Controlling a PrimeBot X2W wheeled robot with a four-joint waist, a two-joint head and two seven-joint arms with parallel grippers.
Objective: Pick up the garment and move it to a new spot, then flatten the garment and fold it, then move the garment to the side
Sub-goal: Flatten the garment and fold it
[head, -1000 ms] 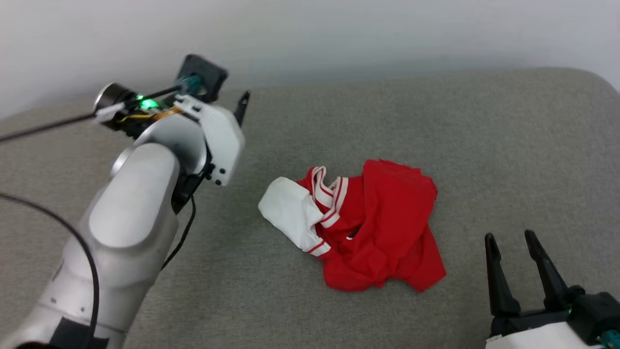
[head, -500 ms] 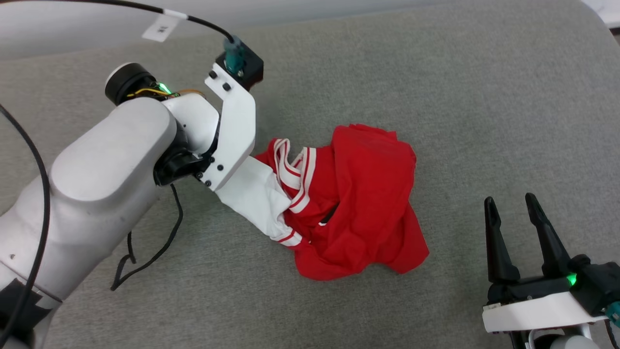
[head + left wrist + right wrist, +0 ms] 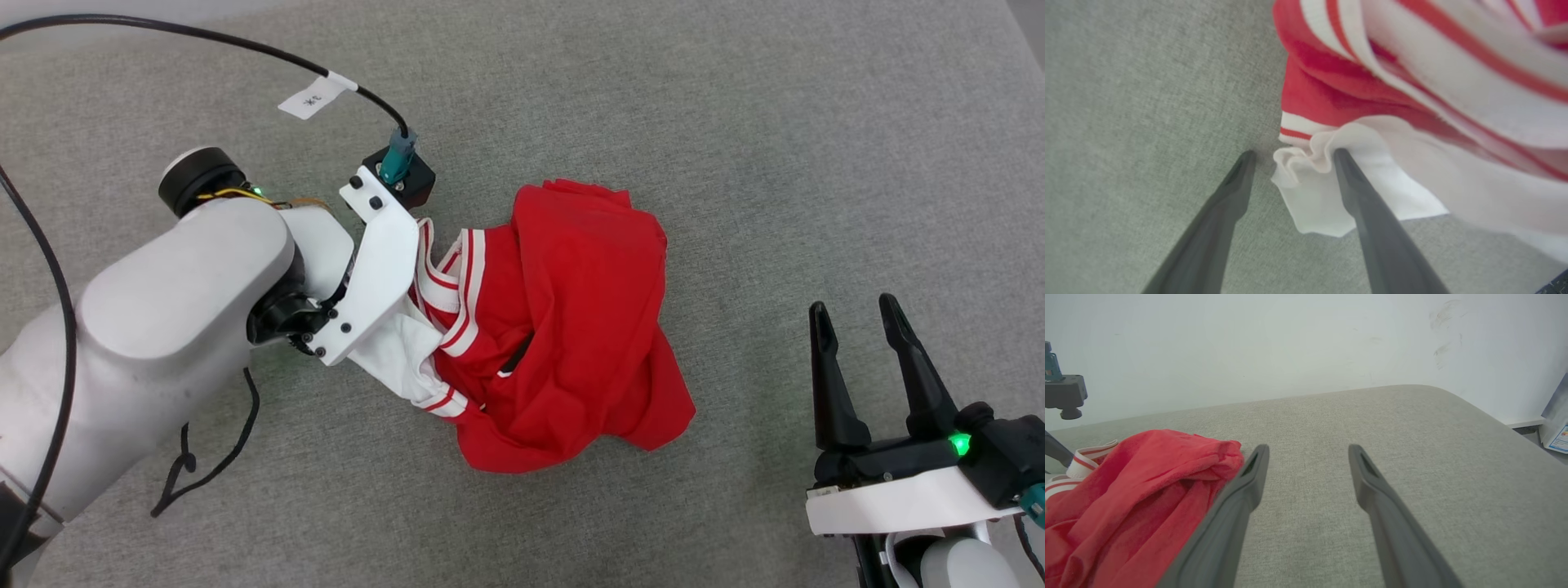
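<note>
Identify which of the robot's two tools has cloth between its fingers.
The left tool: a bunched white sleeve edge of the garment sits between its open fingers. The right tool stands apart from it.

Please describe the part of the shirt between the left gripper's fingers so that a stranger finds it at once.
On the grey cushion lies a crumpled red shirt. At its left edge, the left gripper, open, straddles a ruffled white sleeve fold. It is plain white, unlike the red-striped trim beside it.

garment — red-white, crumpled heap
</note>
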